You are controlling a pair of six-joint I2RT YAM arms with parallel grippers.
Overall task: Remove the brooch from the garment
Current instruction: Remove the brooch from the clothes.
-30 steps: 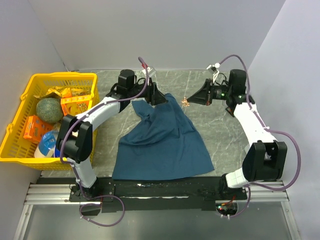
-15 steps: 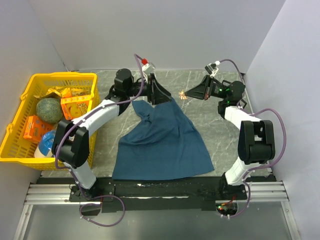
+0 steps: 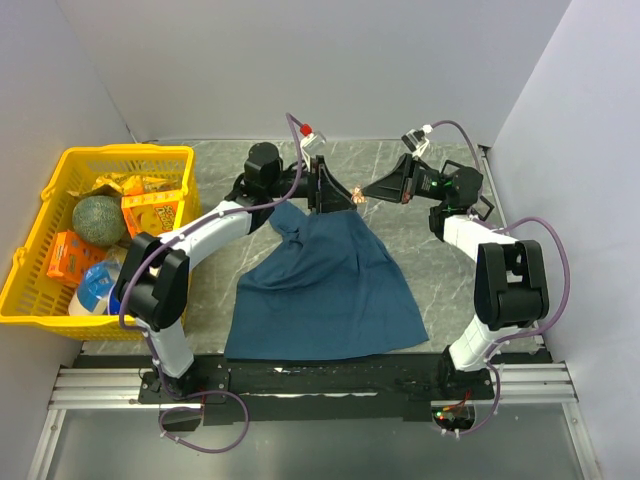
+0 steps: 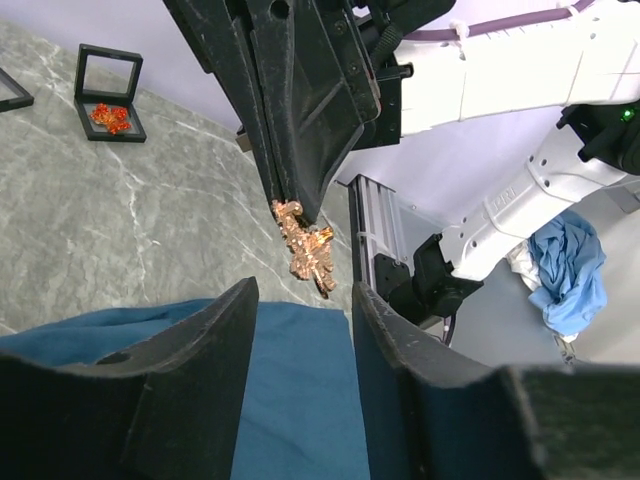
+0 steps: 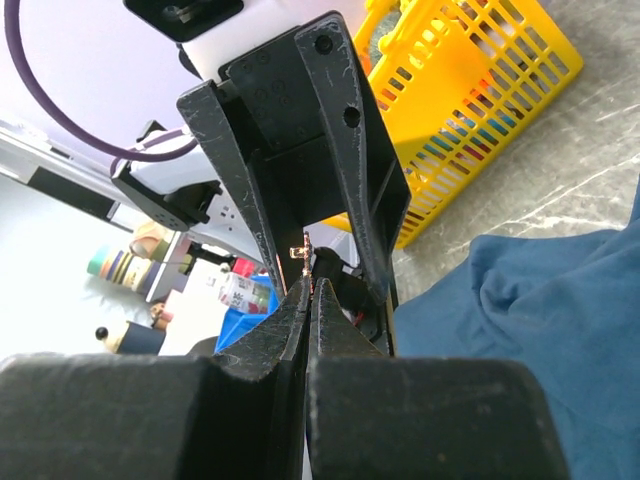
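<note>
A robotics lab test cell: plain pale partition walls (image 3: 300,60) box in a marble-patterned bench (image 3: 440,270). Two white arms (image 3: 215,228) are bolted to an aluminium rail (image 3: 100,385) along its near edge, and a yellow basket (image 3: 30,272) of props sits at its left edge.

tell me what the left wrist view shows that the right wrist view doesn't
Only left wrist: the brooch in full, dangling from the right claw, plus a small black display box. Only right wrist: the yellow basket. Both: the teal garment and the marble table.
</note>
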